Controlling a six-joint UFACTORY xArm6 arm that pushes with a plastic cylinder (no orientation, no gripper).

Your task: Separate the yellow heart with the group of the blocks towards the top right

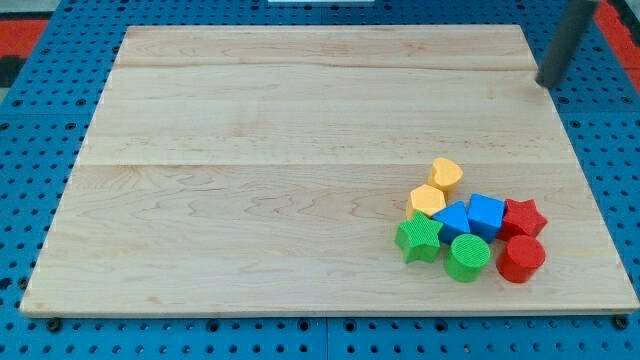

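The yellow heart (446, 173) sits at the top of a tight cluster at the board's lower right. Just below it is a yellow hexagon (427, 200). Under that lie a green star (418, 238), a blue block (453, 219), a blue triangle, a red star (523, 217), a green cylinder (467, 256) and a red cylinder (520, 258). My tip (546, 84) is at the view's upper right, just past the board's right edge, far above and to the right of the heart, touching no block.
The wooden board (300, 170) lies on a blue perforated table (30, 150). Red panels show at the view's top corners (30, 40).
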